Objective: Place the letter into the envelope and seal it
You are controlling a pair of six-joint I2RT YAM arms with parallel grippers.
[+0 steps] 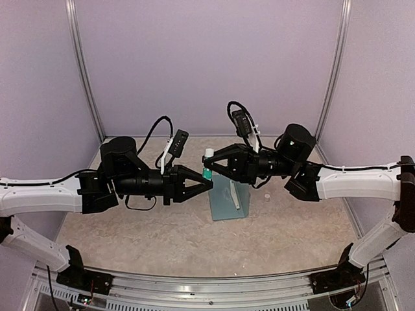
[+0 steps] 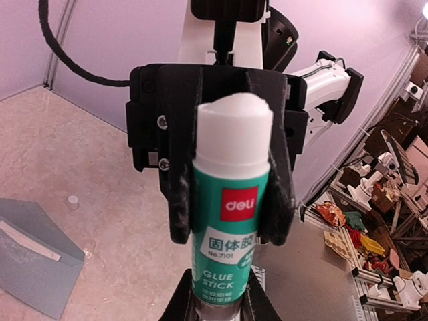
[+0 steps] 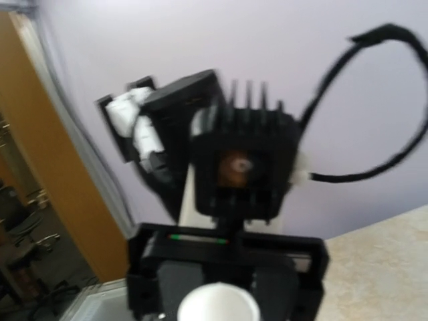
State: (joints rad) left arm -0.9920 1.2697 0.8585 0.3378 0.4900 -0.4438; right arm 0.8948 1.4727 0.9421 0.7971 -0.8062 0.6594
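Pale lilac walls close in a beige speckled surface (image 1: 162,240), with both arms raised above it and meeting near the middle. From the left comes the white-and-black left arm (image 1: 45,194); its left tool (image 1: 207,183) is closed on the bottom end of an upright green glue stick with a white top (image 2: 231,221), the two fingers pinching the base from either side in the left wrist view. Higher on the same glue stick, the right tool (image 2: 229,234) faces the left one, and its black fingers (image 2: 182,200) lie flush against both sides of the stick's upper part, gripping it. Under and just to the right of the joined tools, the flat teal-blue paper envelope (image 1: 224,202) lies on the surface, untouched by either tool, with a white strip (image 1: 237,194) along its right edge. A small white cylindrical piece (image 1: 267,196) sits on the surface near the envelope's right side. The right arm (image 1: 363,184) stretches away to the right. The right wrist view is blurred.
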